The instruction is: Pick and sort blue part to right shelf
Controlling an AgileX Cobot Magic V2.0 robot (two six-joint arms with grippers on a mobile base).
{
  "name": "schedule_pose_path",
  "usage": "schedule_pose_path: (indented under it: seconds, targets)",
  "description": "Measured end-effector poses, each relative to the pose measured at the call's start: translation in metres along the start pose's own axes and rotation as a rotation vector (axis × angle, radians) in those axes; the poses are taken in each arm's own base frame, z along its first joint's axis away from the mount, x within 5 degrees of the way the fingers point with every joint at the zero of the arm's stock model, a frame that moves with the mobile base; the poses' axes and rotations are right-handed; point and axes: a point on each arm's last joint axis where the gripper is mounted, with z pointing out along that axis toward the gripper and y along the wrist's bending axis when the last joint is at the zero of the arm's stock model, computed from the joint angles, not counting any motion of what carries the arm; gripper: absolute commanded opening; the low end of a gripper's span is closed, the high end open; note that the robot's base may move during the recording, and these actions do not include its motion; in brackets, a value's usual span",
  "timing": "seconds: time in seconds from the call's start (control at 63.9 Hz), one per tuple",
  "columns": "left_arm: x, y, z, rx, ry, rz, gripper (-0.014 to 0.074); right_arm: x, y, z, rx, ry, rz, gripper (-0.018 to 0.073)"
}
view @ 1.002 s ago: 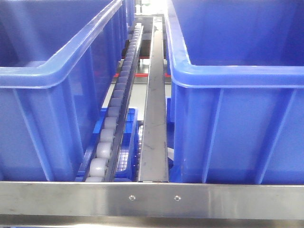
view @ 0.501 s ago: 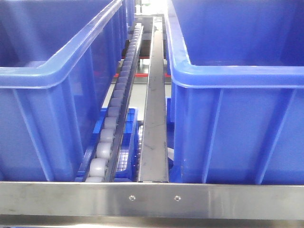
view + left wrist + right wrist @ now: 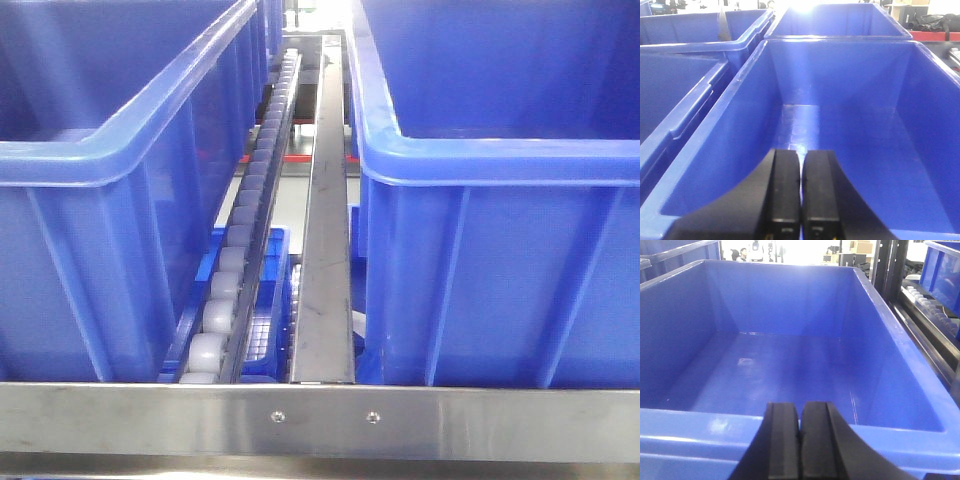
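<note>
Blue part: not visible in any view, so its bearing, long axis and nearer arm cannot be judged. Left gripper (image 3: pixel 801 200) pressed together, empty, at the near rim of a bare blue bin (image 3: pixel 920 150). Right gripper (image 3: pixel 800 447) likewise pressed together over another bare bin (image 3: pixel 900 385). Right shelf (image 3: pixel 320 415): steel crossbar, roller rail (image 3: pixel 235 275) between bins

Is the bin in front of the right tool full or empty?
Empty. In the right wrist view, the blue bin shows only its bare floor, and the shut right tool holds nothing.
</note>
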Motion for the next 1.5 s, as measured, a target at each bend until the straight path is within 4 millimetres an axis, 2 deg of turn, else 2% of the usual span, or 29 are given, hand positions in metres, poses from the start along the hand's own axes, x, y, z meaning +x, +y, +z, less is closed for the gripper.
schedule_pose_path:
  seconds: [0.407,0.564,0.657,0.908,1.08,1.237,1.503]
  targets:
    - [0.001,0.0,0.0,-0.002,0.005,0.009,0.0124,0.0,0.0,0.0,0.0,0.002,0.0,0.0064]
    - [0.014,0.003,0.001,-0.027,0.042,0.18,0.0124,0.0,0.0,0.0,0.0,0.004,0.0,0.0064]
    - [0.024,0.002,-0.001,-0.005,0.049,0.223,0.0124,0.001,0.0,0.0,0.0,0.006,0.0,0.0064]
    - [0.047,-0.002,-0.01,0.085,-0.068,0.202,0.0124,0.001,0.0,0.0,0.0,0.006,0.0,0.0064]
    - [0.069,-0.003,-0.008,0.104,-0.055,0.128,0.0124,0.001,0.0,0.0,0.001,0.006,0.0,0.0064]
    - [0.064,-0.002,-0.01,0.1,-0.118,0.077,0.0124,0.001,0.0,0.0,0.001,0.006,0.0,0.0064]
    - [0.064,-0.002,-0.01,0.102,-0.113,0.052,0.0124,0.001,0.0,0.0,0.001,0.006,0.0,0.0064]
